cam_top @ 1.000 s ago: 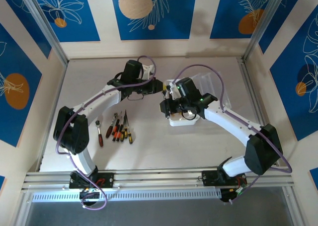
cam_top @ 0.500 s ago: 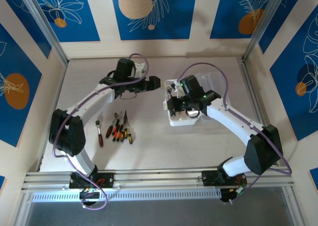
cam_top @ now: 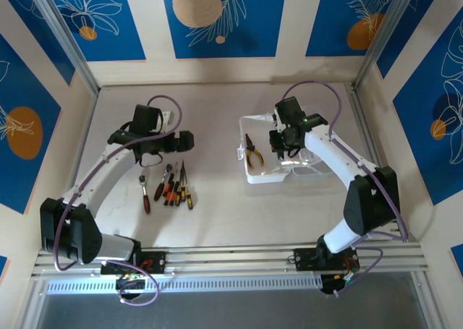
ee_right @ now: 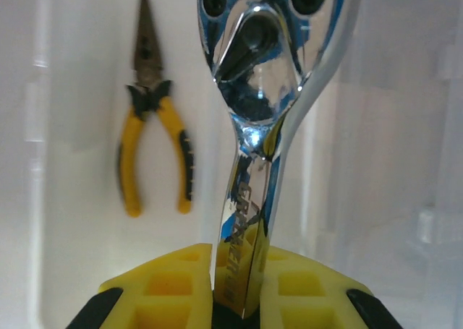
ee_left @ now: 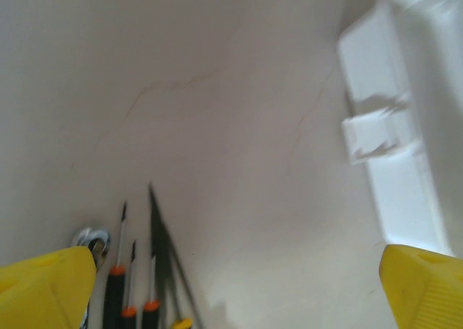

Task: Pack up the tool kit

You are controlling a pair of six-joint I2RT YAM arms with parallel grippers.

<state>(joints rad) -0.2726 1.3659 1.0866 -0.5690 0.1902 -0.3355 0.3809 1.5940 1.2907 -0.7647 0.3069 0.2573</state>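
The tool kit's white case (cam_top: 262,174) lies open right of centre, with yellow-handled pliers (cam_top: 252,151) flat on its floor. My right gripper (cam_top: 284,148) hovers over the case, shut on a chrome ratchet. In the right wrist view the ratchet (ee_right: 266,90) sticks up from between the yellow fingers of the right gripper (ee_right: 242,289), with the pliers (ee_right: 155,148) to its left. My left gripper (cam_top: 187,141) stands open above the loose tools (cam_top: 171,190). The left wrist view has the left gripper (ee_left: 235,293) spread wide, screwdriver tips (ee_left: 132,271) at lower left and the case (ee_left: 401,126) at right.
A red-handled tool (cam_top: 145,199) lies at the left end of the tool row, its round metal head (ee_left: 91,238) by my left finger. The case's translucent lid (cam_top: 312,160) lies open to the right. Metal rails edge the table.
My left gripper opened and drew back left from the case to above the tool row; the yellow pliers now lie in the case. My right gripper shifted right and farther back.
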